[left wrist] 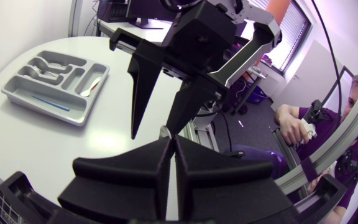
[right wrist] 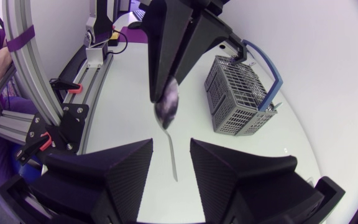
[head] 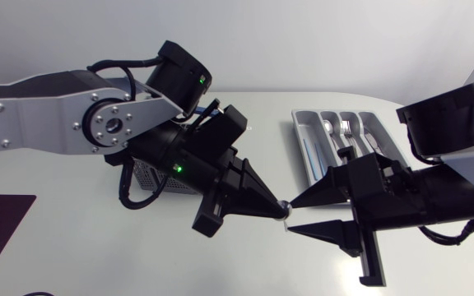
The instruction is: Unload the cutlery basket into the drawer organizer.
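Spoon (light, stiff, slippery) is pinched at its bowl by the left gripper, midway between the table's side edges. Its handle, best gripped mid-length, lies seemingly untouched between the right gripper's parted fingers.

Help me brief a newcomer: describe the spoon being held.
Over the white table two black grippers meet. The left gripper pinches the spoon, its handle pointing between the open fingers of the right gripper; unlike cutlery in the tray, it is airborne.
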Controlling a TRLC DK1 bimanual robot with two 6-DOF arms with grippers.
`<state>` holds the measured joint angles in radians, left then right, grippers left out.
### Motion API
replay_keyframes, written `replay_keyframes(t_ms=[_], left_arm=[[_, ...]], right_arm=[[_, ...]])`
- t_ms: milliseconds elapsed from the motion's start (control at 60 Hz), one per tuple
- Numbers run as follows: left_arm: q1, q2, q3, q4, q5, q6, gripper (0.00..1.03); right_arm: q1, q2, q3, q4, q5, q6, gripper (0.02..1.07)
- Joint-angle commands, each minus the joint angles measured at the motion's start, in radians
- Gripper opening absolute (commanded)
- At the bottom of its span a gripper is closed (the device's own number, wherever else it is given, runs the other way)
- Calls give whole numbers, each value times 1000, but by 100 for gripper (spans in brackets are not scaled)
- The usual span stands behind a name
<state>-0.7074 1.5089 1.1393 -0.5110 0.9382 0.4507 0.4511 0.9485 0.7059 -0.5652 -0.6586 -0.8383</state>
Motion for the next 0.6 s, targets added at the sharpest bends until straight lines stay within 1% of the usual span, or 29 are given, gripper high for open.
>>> replay_keyframes(t_ms=[0, 50, 100, 167, 233, 583], left_arm=[[-4, 22, 39, -20, 30, 29, 3], [-6, 20, 39, -21, 31, 29, 3], [-6, 20, 39, -23, 31, 29, 3], [-4, 20, 43, -27, 36, 29, 3], [-1, 20, 50, -37, 50, 29, 3], [2, 25, 53, -43, 56, 29, 3]], right_arm=[[8, 12, 7, 2, -10, 15, 38], [8, 15, 7, 5, -10, 11, 36], [8, 16, 6, 8, -10, 10, 28], [9, 16, 3, 10, -16, 10, 23], [11, 15, -2, 10, -18, 10, 23], [20, 9, -25, 28, -18, 24, 23]])
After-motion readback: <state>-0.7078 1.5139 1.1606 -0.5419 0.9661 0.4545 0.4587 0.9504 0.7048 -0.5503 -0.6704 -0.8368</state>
